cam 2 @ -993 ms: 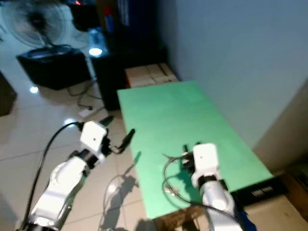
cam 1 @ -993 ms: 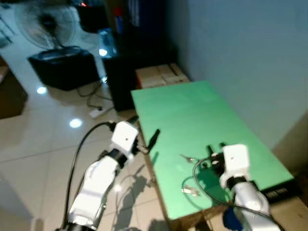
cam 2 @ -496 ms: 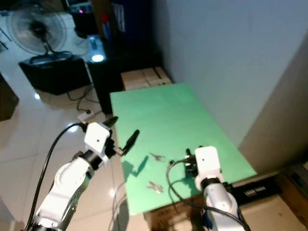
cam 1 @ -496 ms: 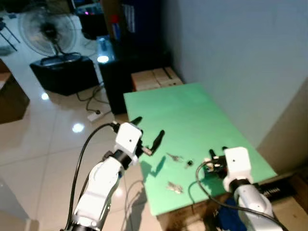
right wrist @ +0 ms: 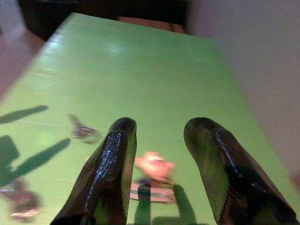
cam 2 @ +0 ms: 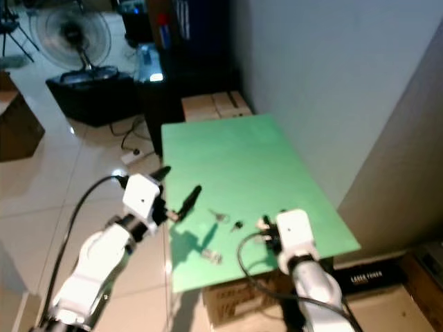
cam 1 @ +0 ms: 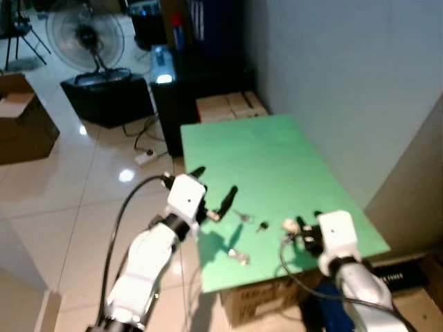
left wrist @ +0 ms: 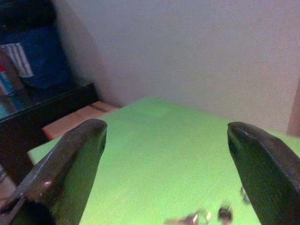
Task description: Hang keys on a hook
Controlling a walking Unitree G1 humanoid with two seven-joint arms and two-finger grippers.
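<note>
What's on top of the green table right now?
On the green table: a key set near the front edge, another key, a small dark piece, and a pale-topped object in front of the open right gripper. No hook is seen.

Keys (cam 1: 239, 257) near left gripper (cam 1: 214, 192): blurred, shape unresolved. Small dark item (cam 1: 262, 225) between the grippers: too small to identify. Pale object (right wrist: 154, 165) just ahead of right gripper (right wrist: 159, 136): out of focus, base partly behind the fingers (right wrist: 115, 154). Left fingers (left wrist: 75, 159) cut by frame edge.

A fan (cam 1: 86, 36) stands on a black box.
</note>
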